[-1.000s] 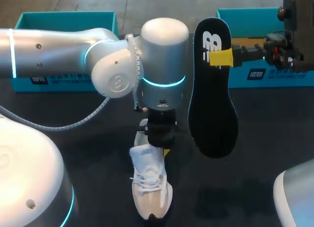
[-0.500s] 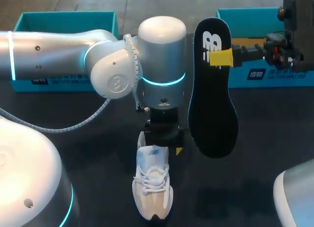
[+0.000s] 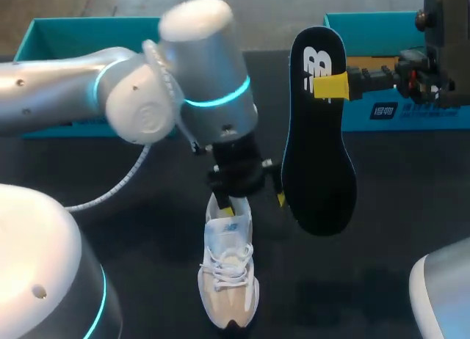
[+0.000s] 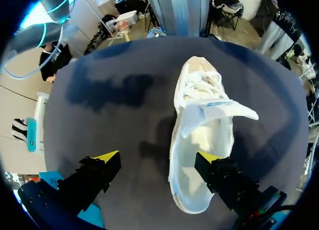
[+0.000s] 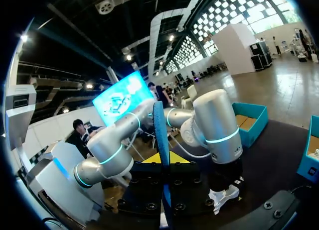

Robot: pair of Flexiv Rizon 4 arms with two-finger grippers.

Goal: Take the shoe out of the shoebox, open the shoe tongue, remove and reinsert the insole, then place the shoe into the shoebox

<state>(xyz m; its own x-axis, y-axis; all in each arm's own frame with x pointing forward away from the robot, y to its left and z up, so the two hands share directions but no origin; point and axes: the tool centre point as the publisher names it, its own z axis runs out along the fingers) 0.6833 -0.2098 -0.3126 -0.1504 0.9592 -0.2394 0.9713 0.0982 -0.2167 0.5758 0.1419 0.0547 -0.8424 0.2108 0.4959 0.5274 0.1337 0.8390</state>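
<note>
Left gripper (image 4: 158, 158) gapes over the shoe (image 4: 199, 140); right gripper (image 3: 330, 85) pinches the insole (image 3: 317, 163), which might snag the loose tongue (image 4: 219, 108).

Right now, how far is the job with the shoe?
Done: shoe out on the table, tongue folded open, insole removed. In hand: right pincer holds the insole up; left pincer is open over the shoe. Left: insole back in, shoe into box.

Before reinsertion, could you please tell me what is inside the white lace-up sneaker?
The white lace-up sneaker shows only pale bare lining; its toe end is hidden under the tongue and laces.
</note>
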